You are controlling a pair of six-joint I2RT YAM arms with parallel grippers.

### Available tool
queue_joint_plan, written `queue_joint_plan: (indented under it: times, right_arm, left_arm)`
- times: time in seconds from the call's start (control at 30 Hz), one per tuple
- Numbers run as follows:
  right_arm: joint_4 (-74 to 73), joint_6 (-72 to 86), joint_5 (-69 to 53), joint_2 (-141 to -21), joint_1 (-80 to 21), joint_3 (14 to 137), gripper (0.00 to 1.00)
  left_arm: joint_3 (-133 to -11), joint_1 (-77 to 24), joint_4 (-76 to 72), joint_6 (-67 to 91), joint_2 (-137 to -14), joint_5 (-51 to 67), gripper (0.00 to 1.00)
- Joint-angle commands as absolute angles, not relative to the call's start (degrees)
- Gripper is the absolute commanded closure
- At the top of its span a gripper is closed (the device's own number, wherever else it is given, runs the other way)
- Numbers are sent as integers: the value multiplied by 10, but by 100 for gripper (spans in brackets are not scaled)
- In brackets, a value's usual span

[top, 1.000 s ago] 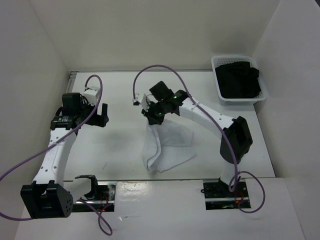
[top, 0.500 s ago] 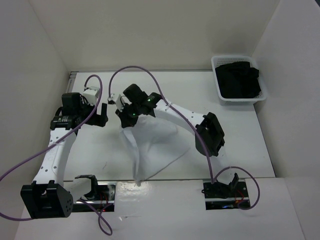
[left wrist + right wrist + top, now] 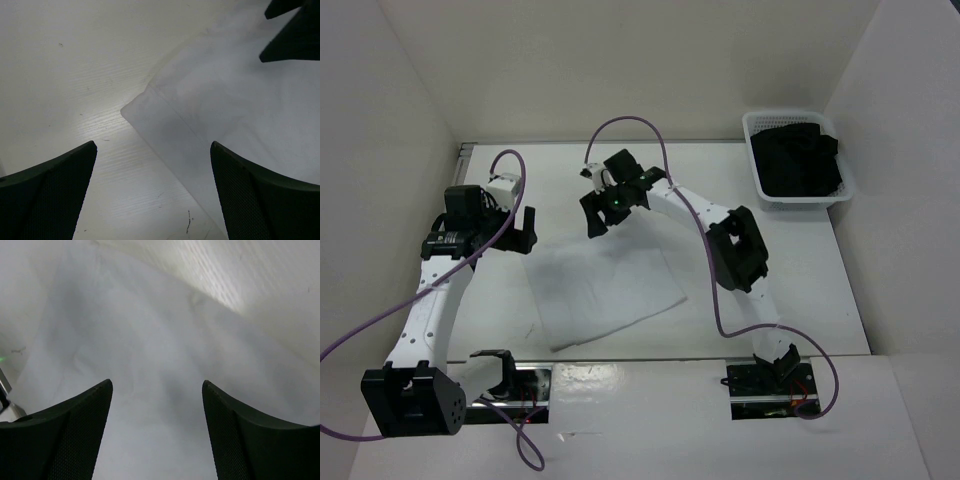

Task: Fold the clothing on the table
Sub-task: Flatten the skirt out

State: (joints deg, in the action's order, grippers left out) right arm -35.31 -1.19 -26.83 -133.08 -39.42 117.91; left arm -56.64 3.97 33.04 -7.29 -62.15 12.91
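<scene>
The white clothing (image 3: 605, 292) lies spread flat on the table (image 3: 800, 270), roughly a tilted rectangle in front of the arm bases. My right gripper (image 3: 596, 214) hovers over its far edge, jaws open with nothing between them; its wrist view shows only cloth (image 3: 150, 365) below the fingers (image 3: 75, 430). My left gripper (image 3: 525, 232) stands open just left of the cloth's far left corner (image 3: 131, 107), with the corner seen between its fingers (image 3: 260, 195).
A white slotted basket (image 3: 756, 125) holding a black garment (image 3: 798, 163) sits at the far right corner. White walls close in the table on three sides. Purple cables loop above both arms.
The right gripper swung the hanging cloth leftward, opened and let it go. The cloth dropped and now lies flat. The left arm stayed still.
</scene>
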Motion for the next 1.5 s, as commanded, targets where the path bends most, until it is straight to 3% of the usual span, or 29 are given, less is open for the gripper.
queue_joint_plan:
  times: [0.0,0.1,0.33,0.6,0.9,1.47]
  right_arm:
    - [-317,-30,-230,-1181,-389,1084,23]
    - [-310,-64,-168,-1126,-389,1018,21]
    - [-353,-119,-63,-1147,-389,929,21]
    - [-343,-175,32,-1186,-504,944,18]
    - [-338,-192,33,-1214,-566,973,16]
    - [-429,-101,-72,-1350,-513,1098,13]
  left_arm:
    - [-587,39,326,-73,-612,133,0]
    - [-587,39,326,-73,-612,138,0]
    - [-587,39,321,-67,-606,138,0]
    - [-587,39,316,-60,-596,122,0]
    - [-587,39,316,-60,-596,127,0]
    - [-587,39,316,-60,-601,112,0]
